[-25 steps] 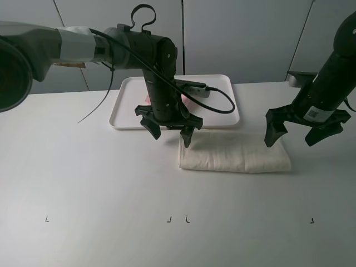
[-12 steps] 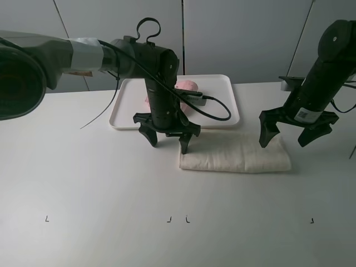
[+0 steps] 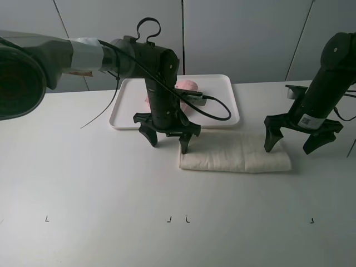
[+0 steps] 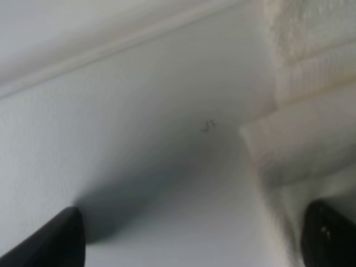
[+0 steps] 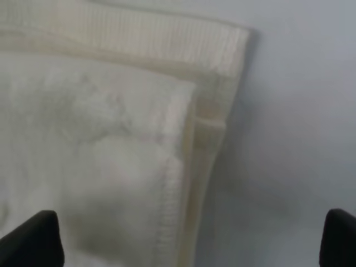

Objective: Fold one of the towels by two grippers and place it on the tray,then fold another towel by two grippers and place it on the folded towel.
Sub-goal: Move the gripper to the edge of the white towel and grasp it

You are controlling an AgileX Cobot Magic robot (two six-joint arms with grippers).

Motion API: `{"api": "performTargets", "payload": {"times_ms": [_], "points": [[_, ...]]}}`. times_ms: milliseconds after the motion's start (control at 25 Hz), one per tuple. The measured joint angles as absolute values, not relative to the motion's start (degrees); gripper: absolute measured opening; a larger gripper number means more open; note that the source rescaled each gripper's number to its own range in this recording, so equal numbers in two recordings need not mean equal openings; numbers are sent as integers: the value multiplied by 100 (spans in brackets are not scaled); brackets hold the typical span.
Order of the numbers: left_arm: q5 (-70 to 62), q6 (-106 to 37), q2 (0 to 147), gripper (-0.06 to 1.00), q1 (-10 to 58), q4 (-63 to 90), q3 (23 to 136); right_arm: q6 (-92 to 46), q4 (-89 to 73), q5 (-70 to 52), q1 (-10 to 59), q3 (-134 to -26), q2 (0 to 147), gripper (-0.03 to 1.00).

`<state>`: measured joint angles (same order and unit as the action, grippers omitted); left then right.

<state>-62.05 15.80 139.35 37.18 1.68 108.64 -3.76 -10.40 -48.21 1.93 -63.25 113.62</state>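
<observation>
**Right claw sinks to the cream towel's end**

Sideways and lower is how the right claw has gone in the last second: it now hangs at the right end of the cream towel. One prong is over the cloth and the other is past the towel's edge, above the bare bench. Over the same second the left claw dropped a little and hardly shifted sideways, and it has not moved in the last half second. It stands at the towel's left end, with one prong above that corner and the other off the cloth.

Both claws are spread wide and have hold of nothing. Whether any prong touches the towel cannot be told.

The cream towel lies folded into a long strip on the bench, and the right wrist view shows its layered hems at the corner. Just behind it sits the white tray. On the tray lies the pink towel, partly hidden by the left arm.
</observation>
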Motion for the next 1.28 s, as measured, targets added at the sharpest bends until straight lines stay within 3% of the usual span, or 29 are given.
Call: {"api": "performTargets", "payload": {"times_ms": [560,800,920,1160,1240,1280], "points": [[-6205,1519,13935,100,3718,179,10864,-354,-1298,-4898,193,-6387,11655,100],[-6195,1510,13935,100,3718,179,10864,-286,-1298,-4693,509,-6387,11655,99],[-6195,1510,13935,100,3718,179,10864,-136,-1251,-4625,604,-6390,11724,82],[-6184,1510,13945,100,3718,191,10864,0,-1156,-4615,617,-6428,11831,23],[-6184,1510,13945,100,3718,191,10864,32,-1268,-4615,630,-6428,11831,9],[-6174,1510,13945,100,3718,199,10864,32,-1273,-4615,630,-6428,11831,6]]}}
